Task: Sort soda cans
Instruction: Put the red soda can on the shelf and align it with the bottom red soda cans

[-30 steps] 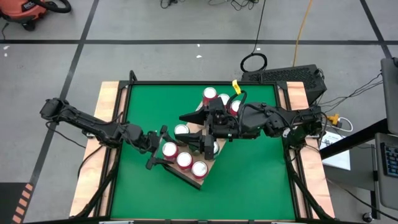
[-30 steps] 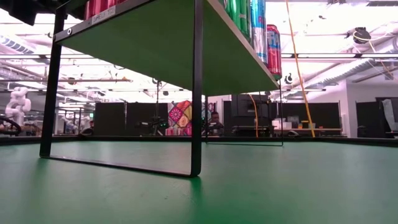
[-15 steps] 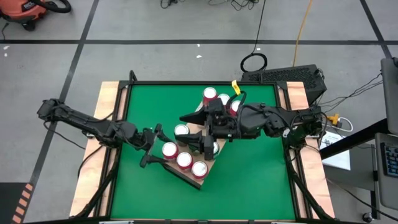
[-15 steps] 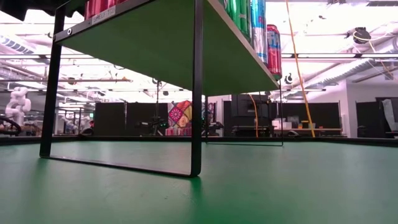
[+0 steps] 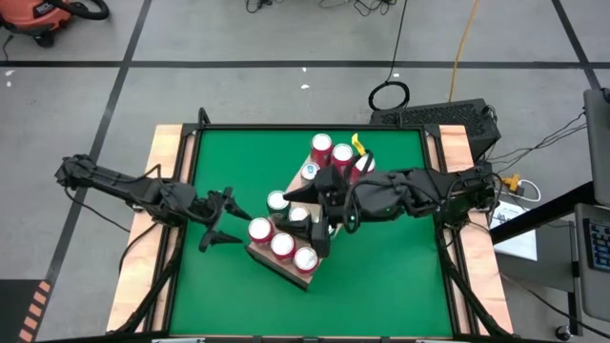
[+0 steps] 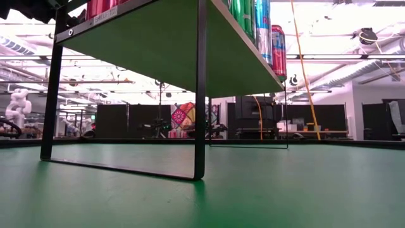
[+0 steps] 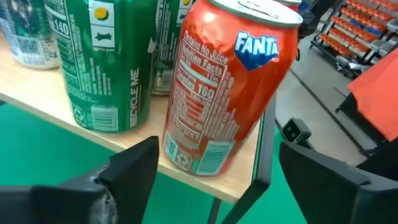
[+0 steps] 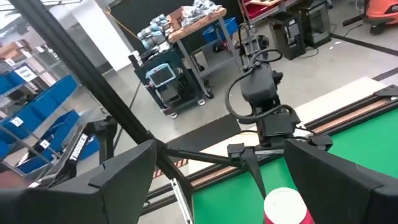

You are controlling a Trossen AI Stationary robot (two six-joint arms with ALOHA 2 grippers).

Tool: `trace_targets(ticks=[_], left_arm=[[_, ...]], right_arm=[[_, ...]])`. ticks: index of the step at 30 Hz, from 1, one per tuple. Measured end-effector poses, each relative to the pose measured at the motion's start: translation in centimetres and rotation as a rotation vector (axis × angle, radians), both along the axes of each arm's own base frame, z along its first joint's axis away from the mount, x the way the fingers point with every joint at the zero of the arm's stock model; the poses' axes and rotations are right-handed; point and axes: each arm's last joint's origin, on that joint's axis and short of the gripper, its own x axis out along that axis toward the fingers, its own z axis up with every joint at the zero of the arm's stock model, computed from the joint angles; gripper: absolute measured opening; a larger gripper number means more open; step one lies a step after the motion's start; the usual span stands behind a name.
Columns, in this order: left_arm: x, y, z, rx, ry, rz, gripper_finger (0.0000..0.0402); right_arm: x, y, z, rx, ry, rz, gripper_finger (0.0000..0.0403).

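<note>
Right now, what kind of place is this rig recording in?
Probably a robotics lab or warehouse-style workshop. The green table stands on a taped concrete floor, and the right wrist view shows blue storage bins and an equipment cart behind it.

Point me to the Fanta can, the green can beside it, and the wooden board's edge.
Fanta can (image 7: 224,93): left wrist view, middle of its orange side.
Green can (image 7: 112,62): left wrist view, its printed side.
Wooden board (image 7: 50,102): left wrist view, its light front edge.
</note>
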Motion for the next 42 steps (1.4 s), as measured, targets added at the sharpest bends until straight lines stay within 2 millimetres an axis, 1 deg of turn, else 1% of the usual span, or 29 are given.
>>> trace_targets(ticks=[5,10,14,20,24,28,31,42], left_arm=[[-0.2,0.1,0.0,0.031,-0.002,0.01,0.0277],[-0.1,0.2,0.0,0.048,-0.008,0.048,0.0211],[0.0,0.3,0.0,0.082,-0.019,0.086,0.0157],[0.3,0.0,-0.3,0.11,-0.013,0.006,0.0087],[0.4,-0.1,-0.3,0.095,-0.017,-0.04,0.0052],[0.8,-0.2,0.0,0.101,-0.059,-0.047,0.0027],[1.0,-0.3,-0.2,0.127,-0.057,-0.055,0.0017],[1.6,-0.5,-0.6,0.14,-0.032,-0.06,0.0013]], right_arm=[[-0.4,-0.1,0.0,-0.023,0.02,0.003,0.0325],[-1.3,-0.3,0.1,-0.039,0.062,0.004,0.0295],[-1.7,-0.5,0.4,-0.054,0.056,0.007,0.0272],[-1.9,-0.7,0.5,-0.058,0.056,0.003,0.0254],[-1.9,-0.7,0.5,-0.06,0.061,0.003,0.0252],[-1.9,-0.7,0.5,-0.06,0.061,0.003,0.0251],[-1.9,-0.7,0.5,-0.06,0.06,0.003,0.0251],[-1.9,-0.7,0.5,-0.057,0.06,0.002,0.0251]])
